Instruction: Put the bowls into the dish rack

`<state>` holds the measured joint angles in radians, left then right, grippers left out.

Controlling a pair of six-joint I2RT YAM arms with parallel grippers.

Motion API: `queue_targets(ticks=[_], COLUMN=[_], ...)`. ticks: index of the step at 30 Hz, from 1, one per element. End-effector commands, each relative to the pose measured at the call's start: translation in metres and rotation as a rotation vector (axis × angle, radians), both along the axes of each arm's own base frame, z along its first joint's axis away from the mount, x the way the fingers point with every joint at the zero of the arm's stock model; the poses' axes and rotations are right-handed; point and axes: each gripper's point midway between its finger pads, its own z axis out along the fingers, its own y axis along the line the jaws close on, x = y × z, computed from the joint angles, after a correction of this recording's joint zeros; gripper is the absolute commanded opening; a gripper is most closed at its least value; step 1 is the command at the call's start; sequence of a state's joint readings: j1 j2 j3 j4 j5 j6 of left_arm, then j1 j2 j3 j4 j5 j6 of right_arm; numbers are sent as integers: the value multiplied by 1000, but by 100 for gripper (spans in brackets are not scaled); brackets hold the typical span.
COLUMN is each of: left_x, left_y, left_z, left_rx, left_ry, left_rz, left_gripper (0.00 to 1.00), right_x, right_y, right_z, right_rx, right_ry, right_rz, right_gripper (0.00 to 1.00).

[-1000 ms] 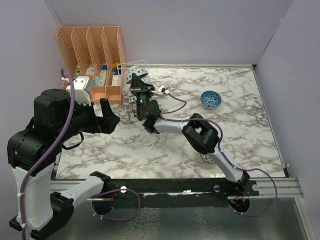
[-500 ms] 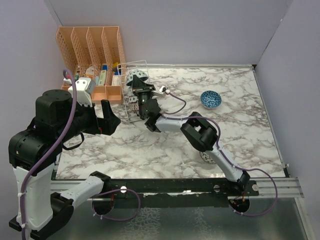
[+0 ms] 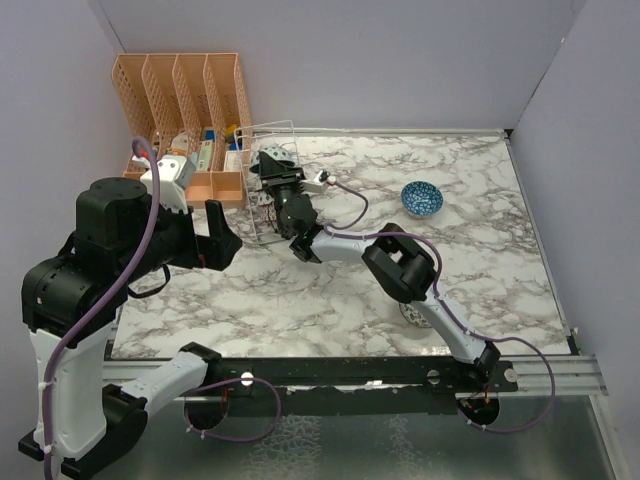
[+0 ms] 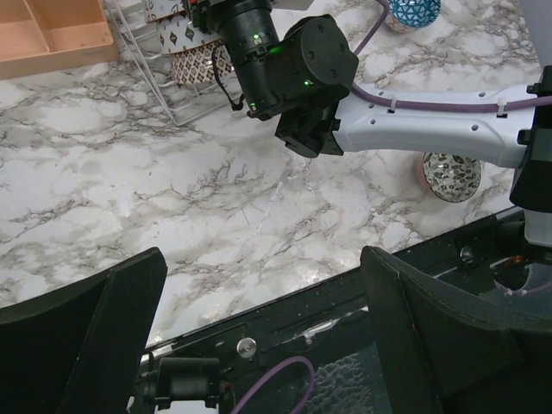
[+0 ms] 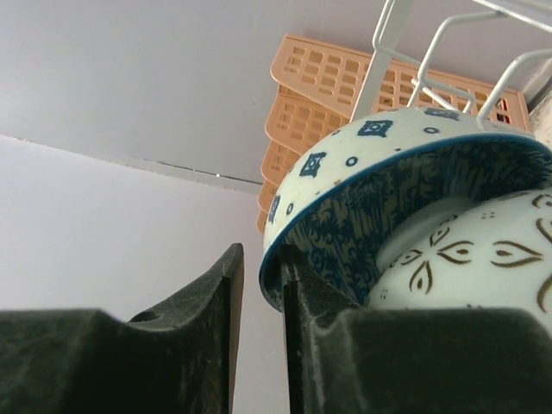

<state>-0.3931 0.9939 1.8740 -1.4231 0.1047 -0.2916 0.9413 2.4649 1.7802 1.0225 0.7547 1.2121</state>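
top: overhead, far | left wrist: downward | right wrist: close, upward | shared: dish rack (image 3: 262, 212)

The small silvery-white thin-wire dish rack (image 3: 258, 205) stands at 10 o'clock on the table, an open frame with upright slots. In it a pale round ceramic bowl with dark blue motifs (image 5: 345, 172) stands on edge. A pale ceramic bowl with brown leaf motifs (image 5: 483, 259) nests against its dark patterned inside (whether more sit behind them cannot be told). A bright blue round ceramic bowl (image 3: 421, 199) sits upright at 2 o'clock, well apart from the rack. A reddish-pink-rimmed ceramic bowl with a speckled inside (image 4: 452, 175) sits upright at 5 o'clock, near the front edge.
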Motion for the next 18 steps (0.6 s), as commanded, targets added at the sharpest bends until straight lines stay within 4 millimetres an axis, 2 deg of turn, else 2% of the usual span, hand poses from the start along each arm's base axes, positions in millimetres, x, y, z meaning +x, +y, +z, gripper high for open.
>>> queue_targets(ticks=[1,7,9,15,18], left_x=[4,7,8,14,15], left_y=[-4,-6,-7,-10,-10], left_z=[3,3,3,2,1], left_rx=[1,3,2,0,3], left_ry=[-19,-19,-17,-14,-12], left_rz=[-27,-31,-34,-37,-36], left_gripper=[98,98,98,98,98], right_x=[-8,-15,-18,-24,-28], right_y=[2,-10,-16,-31,-33], right_z=[12,21,25,29,32], right_rx=[49,68,82,118,118], right_ry=[-2,16,17,11,21], right_rz=[51,52,49,29,42], right_gripper=[26,28,31,32,32])
